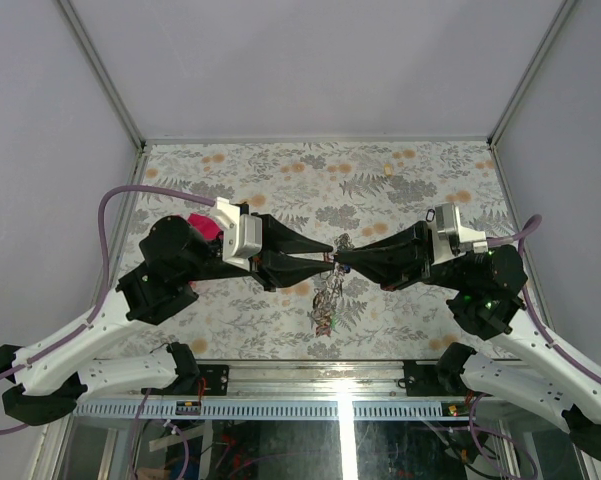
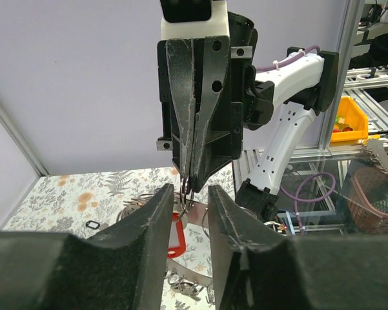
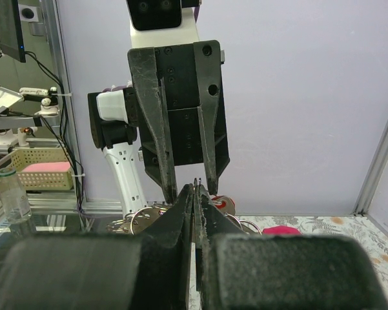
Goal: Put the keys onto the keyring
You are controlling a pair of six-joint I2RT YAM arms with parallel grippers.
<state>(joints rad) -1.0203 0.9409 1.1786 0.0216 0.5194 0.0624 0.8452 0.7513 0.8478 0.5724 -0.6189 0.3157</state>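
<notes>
In the top view's centre the right gripper (image 1: 341, 262) is clamped shut on the thin wire of the keyring (image 1: 327, 300), whose keys (image 1: 325, 318) dangle just below, while the left gripper (image 1: 330, 253) stands part-open around part of the keyring; best hold the ring steady and align before closing.

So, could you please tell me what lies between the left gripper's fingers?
Part of the keyring, pinched by the shut right gripper, sits there; the left wrist view shows it.

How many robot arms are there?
2. The left arm comes in from the left side of the table, the right arm from the right side. They meet in the middle at the keyring. No others seem hidden.
</notes>
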